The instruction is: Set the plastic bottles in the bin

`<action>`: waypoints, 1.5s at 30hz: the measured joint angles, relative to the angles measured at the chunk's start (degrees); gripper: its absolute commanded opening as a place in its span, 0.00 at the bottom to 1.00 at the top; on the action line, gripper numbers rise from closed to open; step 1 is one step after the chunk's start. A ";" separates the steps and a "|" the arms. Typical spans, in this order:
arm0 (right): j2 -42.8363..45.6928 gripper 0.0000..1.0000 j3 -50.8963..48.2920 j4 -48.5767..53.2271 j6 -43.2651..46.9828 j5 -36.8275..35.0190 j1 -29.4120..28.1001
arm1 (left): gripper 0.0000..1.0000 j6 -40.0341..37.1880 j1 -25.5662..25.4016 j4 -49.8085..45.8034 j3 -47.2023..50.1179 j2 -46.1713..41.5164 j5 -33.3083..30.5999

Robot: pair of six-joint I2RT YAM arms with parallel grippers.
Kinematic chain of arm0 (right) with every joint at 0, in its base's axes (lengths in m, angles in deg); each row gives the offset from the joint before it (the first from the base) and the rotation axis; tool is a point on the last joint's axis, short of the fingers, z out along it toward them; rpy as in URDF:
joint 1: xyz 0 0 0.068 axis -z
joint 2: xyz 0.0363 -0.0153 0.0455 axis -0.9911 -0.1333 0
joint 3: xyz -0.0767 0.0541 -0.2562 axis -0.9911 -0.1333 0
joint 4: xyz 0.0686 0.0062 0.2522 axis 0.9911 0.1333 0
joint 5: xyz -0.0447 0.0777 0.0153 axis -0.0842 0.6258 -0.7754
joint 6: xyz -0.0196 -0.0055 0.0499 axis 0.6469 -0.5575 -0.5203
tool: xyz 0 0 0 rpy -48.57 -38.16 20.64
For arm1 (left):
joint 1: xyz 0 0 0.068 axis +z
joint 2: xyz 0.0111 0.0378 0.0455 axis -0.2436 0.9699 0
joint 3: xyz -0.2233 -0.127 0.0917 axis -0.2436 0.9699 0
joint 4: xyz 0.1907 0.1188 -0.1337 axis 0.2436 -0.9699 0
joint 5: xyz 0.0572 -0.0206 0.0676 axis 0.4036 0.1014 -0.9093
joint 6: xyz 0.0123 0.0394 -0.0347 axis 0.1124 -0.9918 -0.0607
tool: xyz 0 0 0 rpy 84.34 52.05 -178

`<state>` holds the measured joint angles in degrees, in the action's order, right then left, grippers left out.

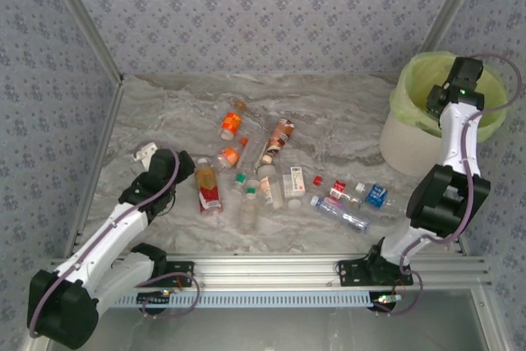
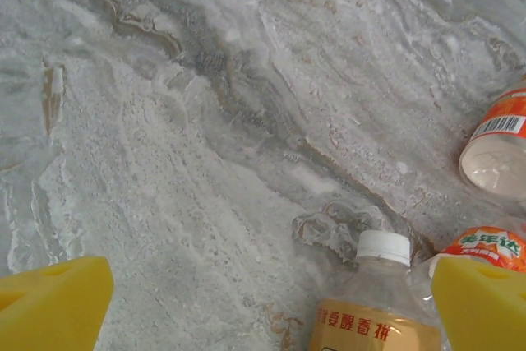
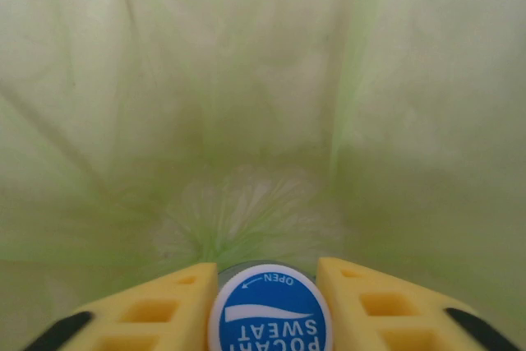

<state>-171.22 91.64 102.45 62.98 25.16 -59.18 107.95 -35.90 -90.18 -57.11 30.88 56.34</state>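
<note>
left jaws stand released over the surface (image 2: 205,121); a white-capped bottle (image 2: 378,306) lies just right of their middle, neck pointing away. more plastic bottles (image 1: 271,178) lie scattered mid-surface. right jaws clench a blue-capped bottle (image 3: 269,311), cap up, above the bin (image 1: 403,144), with open room below.

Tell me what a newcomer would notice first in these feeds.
The lime-lined bin stands at the far right of the table. The right tool is over it, holding a blue-capped bottle. Next comes the litter of bottles lying mid-table, with the left tool open beside them.
</note>
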 measured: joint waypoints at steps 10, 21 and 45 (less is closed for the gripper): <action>0.09 0.64 3.19 4.22 -3.10 1.92 -0.07 | 1.00 0.76 0.44 -2.14 -0.35 4.24 3.41; 16.61 1.00 0.76 4.00 -7.34 2.97 -3.48 | 1.00 -0.44 0.24 -5.60 -3.23 7.41 12.37; 34.97 1.00 -17.46 -1.79 -16.24 6.75 -29.22 | 0.99 7.21 -21.62 -10.43 -1.29 11.91 7.91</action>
<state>-136.25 74.17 100.66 46.74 31.91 -88.40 115.16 -57.52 -100.60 -58.40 42.79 64.25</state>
